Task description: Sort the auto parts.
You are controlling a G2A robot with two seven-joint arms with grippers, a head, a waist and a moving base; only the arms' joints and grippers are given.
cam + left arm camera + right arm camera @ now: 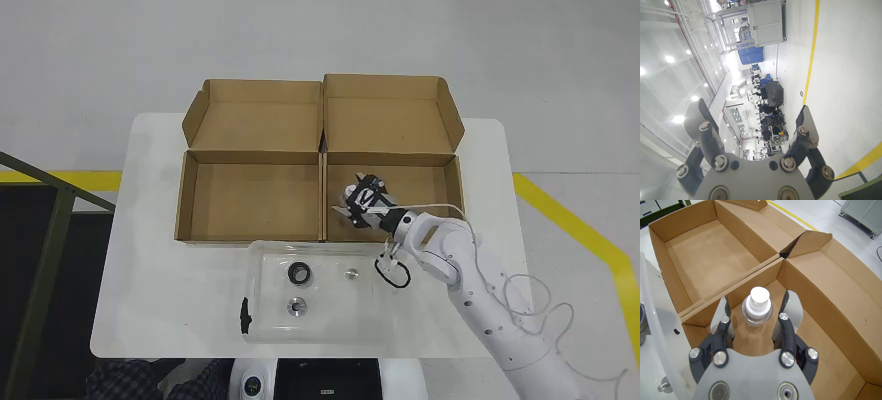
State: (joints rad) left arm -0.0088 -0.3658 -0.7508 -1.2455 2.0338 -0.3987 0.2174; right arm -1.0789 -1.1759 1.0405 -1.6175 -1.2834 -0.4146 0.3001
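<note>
White table (150,260) on a factory floor with yellow lines, two open cardboard boxes side by side on it. right gripper (756,298) hangs in the right box (829,275) with its fingers spread wide. A small clear bottle (757,311) with a white pump cap stands upright on the box floor between them, with a gap on both sides, so nothing's clamped. It sits close to the wall next to the left box (250,200).

Just in front of the boxes is a clear plastic tray (262,290) holding a black ring (299,272), a small silver piece (351,271) and a round silver part (297,306).

left gripper (753,105) points out at the hall, fingers apart, holding nothing.
</note>
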